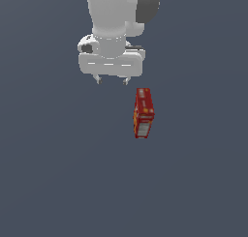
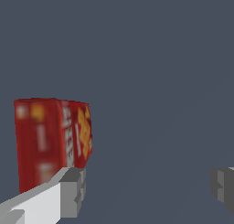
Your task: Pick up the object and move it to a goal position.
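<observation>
Approach step, no grasp yet: the gripper [image 1: 112, 80] hangs with its 2 jaws spread wide and empty, the red carton [image 1: 144, 112] lying on the grey floor [image 1: 58, 183] just beside it, toward the exterior view's right and outside the gap. Next move, by my reading, calls for shifting over the carton and straddling its narrow width before descending. Its long axis runs away from the arm's base, label end nearest the camera.
</observation>
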